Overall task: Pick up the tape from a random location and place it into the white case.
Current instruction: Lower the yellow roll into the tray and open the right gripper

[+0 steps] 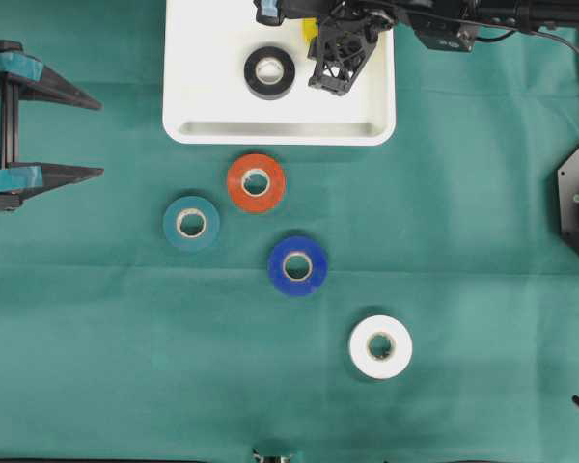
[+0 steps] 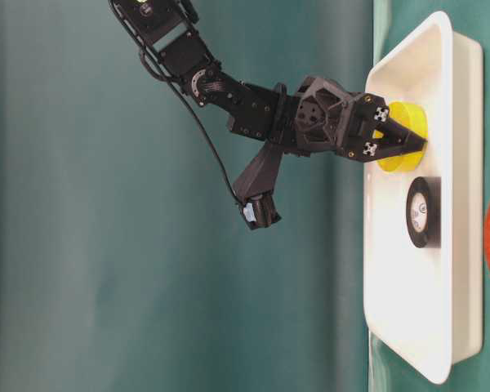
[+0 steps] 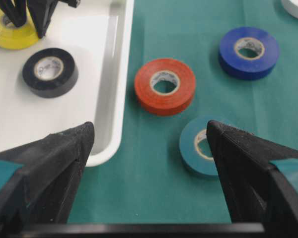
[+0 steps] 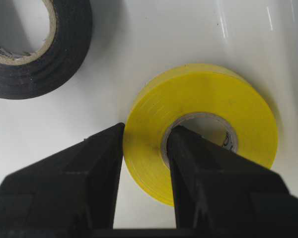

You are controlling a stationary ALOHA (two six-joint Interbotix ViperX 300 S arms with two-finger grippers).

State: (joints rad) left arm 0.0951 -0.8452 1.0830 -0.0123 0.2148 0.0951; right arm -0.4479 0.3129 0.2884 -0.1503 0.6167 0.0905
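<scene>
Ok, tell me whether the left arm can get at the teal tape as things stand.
Probably yes. The left gripper is open with the teal tape just ahead between its fingers, lying flat on the cloth, apart from the orange tape. Nothing blocks the way.

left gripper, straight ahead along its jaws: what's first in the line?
Likely the teal tape roll, though it sits toward one jaw's side. The left gripper stands open, pointing across the cloth; in its wrist view the orange roll lies further on. Depth unclear.
</scene>
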